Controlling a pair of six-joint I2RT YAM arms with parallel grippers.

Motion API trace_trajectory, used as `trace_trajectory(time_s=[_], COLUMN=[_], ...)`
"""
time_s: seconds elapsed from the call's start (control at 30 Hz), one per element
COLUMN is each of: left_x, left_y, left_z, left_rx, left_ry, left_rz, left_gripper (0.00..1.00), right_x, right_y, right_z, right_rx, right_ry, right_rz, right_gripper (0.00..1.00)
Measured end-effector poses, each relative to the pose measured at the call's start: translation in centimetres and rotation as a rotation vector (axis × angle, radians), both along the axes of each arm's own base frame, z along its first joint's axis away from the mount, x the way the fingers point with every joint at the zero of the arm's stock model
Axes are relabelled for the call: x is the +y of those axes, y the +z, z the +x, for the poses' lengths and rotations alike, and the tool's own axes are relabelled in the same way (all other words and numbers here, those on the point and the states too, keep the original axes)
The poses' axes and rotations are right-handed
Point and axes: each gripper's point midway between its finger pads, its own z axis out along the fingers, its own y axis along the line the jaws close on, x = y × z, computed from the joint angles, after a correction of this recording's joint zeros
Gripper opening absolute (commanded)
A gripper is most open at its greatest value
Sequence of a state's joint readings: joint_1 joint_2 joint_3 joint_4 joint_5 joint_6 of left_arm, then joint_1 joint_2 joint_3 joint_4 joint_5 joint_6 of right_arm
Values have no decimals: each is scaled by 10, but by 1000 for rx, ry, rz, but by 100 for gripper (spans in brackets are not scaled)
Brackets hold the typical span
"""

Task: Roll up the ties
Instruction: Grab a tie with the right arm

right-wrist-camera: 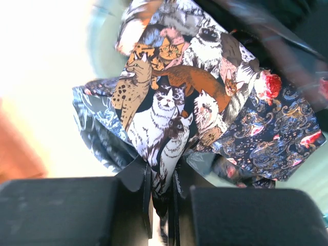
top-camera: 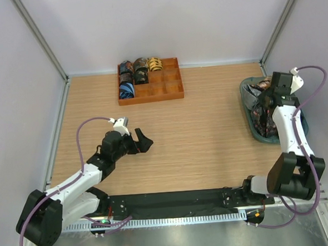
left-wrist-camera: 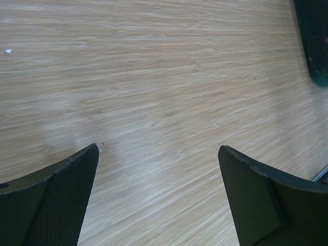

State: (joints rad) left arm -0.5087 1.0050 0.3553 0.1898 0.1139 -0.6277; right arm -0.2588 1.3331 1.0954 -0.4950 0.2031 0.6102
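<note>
Reaching out over the left part of the wooden table [top-camera: 210, 148], the left gripper [top-camera: 143, 142] hangs low above bare boards with its jaws spread wide and nothing between them. The left wrist view shows the same: the left gripper [left-wrist-camera: 159, 200] is released, its two dark fingers [left-wrist-camera: 56, 200] set well apart with only wood grain in the gap. Farther back, near the rear wall and a little left of centre, an orange-brown tray [top-camera: 170, 92] divided into compartments holds the rolled ties [top-camera: 141, 70]. They stand as small cylinders in its left-hand cells, a gold one [top-camera: 155, 63] in the back row and a blue one [top-camera: 126, 91] in the front-left cell, while the cells on the right side show bare tray. At the far right edge of the table sits a teal basket [top-camera: 263, 137] holding a heap of loose ties [top-camera: 259, 114]. The right gripper [top-camera: 264, 100] is above it. In the right wrist view the right gripper [right-wrist-camera: 161, 192] is clamped nearly closed, pinching a fold of a cat-print tie [right-wrist-camera: 164, 107] that bunches up just above the fingertips. Beside that, to its right, lies a dark blue paisley tie [right-wrist-camera: 277, 143] with red flowers, touching the cat-print one.
</note>
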Motion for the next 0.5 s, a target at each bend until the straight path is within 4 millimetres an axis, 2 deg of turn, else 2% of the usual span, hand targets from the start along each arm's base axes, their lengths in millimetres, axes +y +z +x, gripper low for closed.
trace_trajectory(time_s=[0.17, 0.23, 0.3, 0.43, 0.5], left_x=[0, 0, 0, 0, 0], left_y=[0, 0, 0, 0, 0], left_z=[0, 0, 0, 0, 0], left_rx=[1, 1, 1, 1, 1], left_ry=[0, 0, 0, 0, -1], left_rz=[0, 0, 0, 0, 0], left_gripper=[100, 100, 100, 100, 100], right_x=[8, 6, 3, -5, -10], right_y=[68, 84, 89, 78, 69], right_z=[9, 12, 12, 13, 14], right_rx=[-146, -173, -176, -131, -104], right_ry=[52, 49, 37, 2, -23], right_rz=[-22, -37, -49, -63, -68], right_gripper=[1, 1, 1, 2, 10])
